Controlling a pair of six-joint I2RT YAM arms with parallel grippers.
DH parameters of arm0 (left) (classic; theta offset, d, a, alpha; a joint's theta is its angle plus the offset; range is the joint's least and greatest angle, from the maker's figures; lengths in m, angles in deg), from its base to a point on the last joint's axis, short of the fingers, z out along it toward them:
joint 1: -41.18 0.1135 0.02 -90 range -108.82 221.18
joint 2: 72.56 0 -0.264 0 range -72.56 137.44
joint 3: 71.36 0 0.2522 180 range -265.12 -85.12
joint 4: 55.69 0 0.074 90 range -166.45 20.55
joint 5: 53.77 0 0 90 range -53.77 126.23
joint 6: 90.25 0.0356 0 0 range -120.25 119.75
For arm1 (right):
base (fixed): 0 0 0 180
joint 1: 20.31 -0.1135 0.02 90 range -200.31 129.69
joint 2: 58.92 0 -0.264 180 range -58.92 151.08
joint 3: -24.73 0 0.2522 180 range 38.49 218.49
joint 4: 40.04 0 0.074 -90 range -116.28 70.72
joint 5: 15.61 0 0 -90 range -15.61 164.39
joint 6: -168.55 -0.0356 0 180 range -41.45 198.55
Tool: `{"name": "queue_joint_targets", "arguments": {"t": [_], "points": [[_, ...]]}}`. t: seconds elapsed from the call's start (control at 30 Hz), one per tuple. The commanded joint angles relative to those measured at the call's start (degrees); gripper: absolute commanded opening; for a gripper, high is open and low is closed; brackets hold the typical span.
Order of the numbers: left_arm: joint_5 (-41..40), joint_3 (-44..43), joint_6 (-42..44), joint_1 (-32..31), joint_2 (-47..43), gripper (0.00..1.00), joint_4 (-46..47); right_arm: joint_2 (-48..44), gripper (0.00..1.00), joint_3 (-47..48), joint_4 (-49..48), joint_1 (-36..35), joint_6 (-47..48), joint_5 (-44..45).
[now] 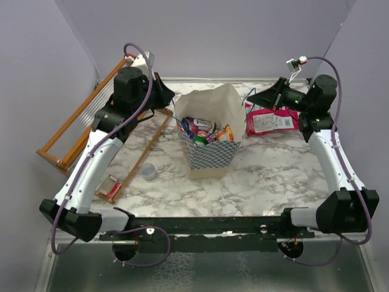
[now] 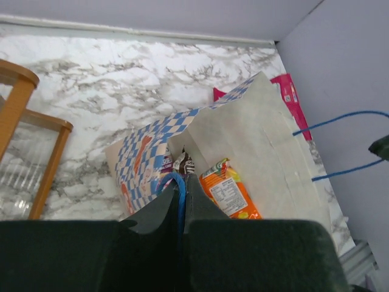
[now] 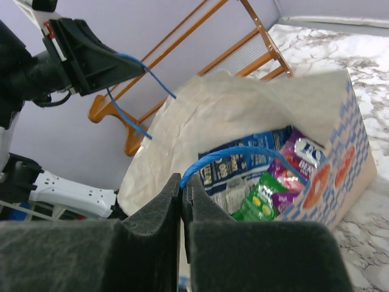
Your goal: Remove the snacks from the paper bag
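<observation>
Handles (image 3: 243, 152) of the paper bag (image 1: 209, 155) barely show from above; wrist views reveal left gripper (image 2: 181, 182) and right gripper (image 3: 182, 182) clamped on them.

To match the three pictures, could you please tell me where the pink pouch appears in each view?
Top external: the pouch lies flat, right of the bag, in the upper right.
Left wrist: upper right, the pouch shows as a pink strip behind the bag.
Right wrist: not in it.
Shared landmark: the checkered bag, seen in all three views.
</observation>
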State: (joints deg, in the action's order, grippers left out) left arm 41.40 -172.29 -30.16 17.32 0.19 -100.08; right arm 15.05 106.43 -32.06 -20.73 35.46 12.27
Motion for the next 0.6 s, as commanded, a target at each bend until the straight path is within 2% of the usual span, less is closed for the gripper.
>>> {"name": "queue_joint_targets", "arguments": {"t": [0.0,0.07,0.2,0.43,0.57], "points": [[-1.85,-7.10,2.96,2.57,2.63,0.00,5.84,0.25,0.01,2.38,-9.14,-1.39,-4.91,-3.43],[-0.12,-8.75,3.63,3.92,4.54,0.00,6.02,-0.16,0.01,2.10,-5.90,-3.18,-2.18,-2.71],[5.40,-10.01,6.53,5.65,7.18,0.00,7.02,-1.58,0.08,-0.44,3.16,-8.41,5.27,0.80],[15.52,-9.51,8.43,6.17,7.97,0.00,11.24,-2.94,0.10,-1.54,7.71,-13.09,8.07,3.95],[18.04,-9.18,6.92,6.18,7.21,0.00,12.73,-2.65,0.22,4.32,19.48,-13.11,16.04,10.95]]}}
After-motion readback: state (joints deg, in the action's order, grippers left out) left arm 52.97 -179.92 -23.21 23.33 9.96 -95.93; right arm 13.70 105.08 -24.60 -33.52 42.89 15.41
